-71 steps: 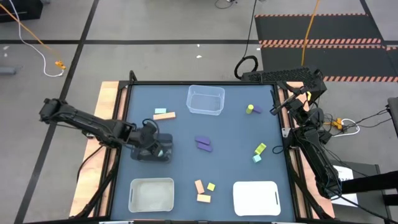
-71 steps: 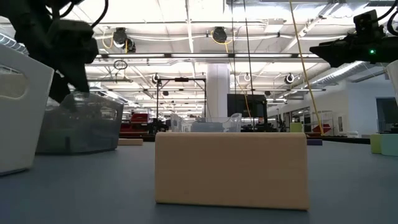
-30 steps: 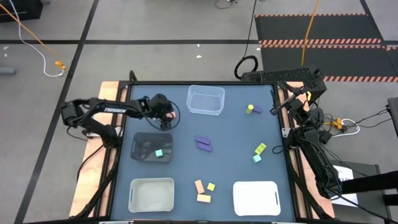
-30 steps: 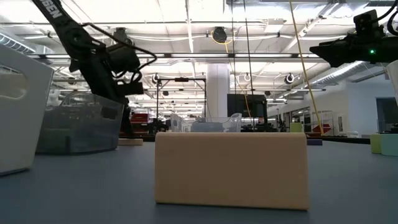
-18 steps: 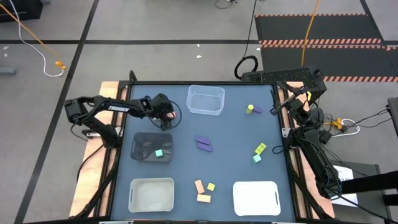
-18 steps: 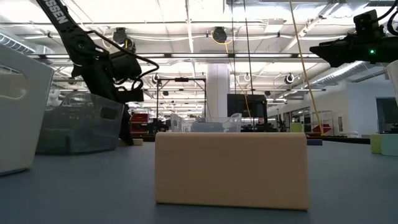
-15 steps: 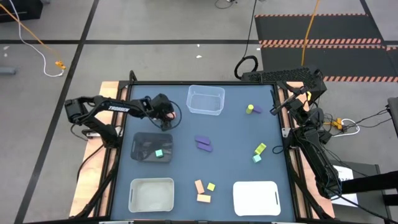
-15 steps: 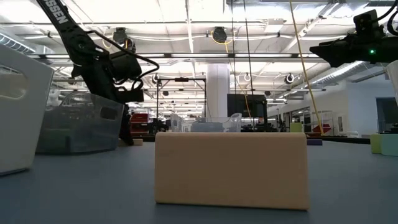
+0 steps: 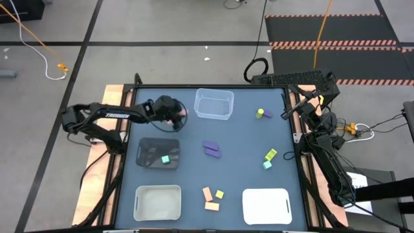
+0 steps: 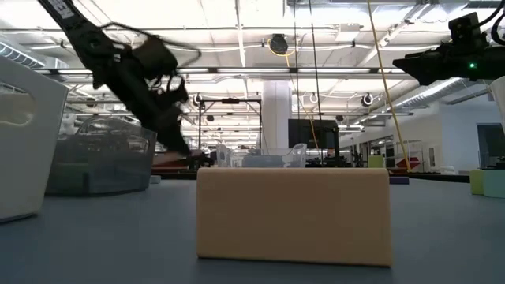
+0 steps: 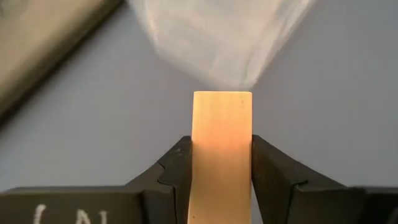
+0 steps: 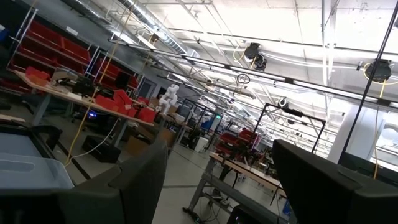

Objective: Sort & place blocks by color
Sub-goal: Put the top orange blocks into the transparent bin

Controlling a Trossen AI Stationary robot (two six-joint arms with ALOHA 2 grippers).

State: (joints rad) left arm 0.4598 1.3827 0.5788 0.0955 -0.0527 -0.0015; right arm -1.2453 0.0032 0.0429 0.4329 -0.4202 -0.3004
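The left hand (image 11: 221, 186) is clamped on a pale orange bar (image 11: 222, 152) beside the clear bin (image 9: 214, 104). 1 teal block (image 9: 165, 159) seems sorted in the dark bin (image 9: 157, 153); about 9 blocks remain on the table (image 9: 239, 149). The right hand (image 12: 217, 180), parked at the table's edge, is apart.

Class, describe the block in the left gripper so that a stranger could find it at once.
Start at the clear bin at the table's far edge. Just left of it, the left gripper is shut on a pale orange bar, the only block off the table.
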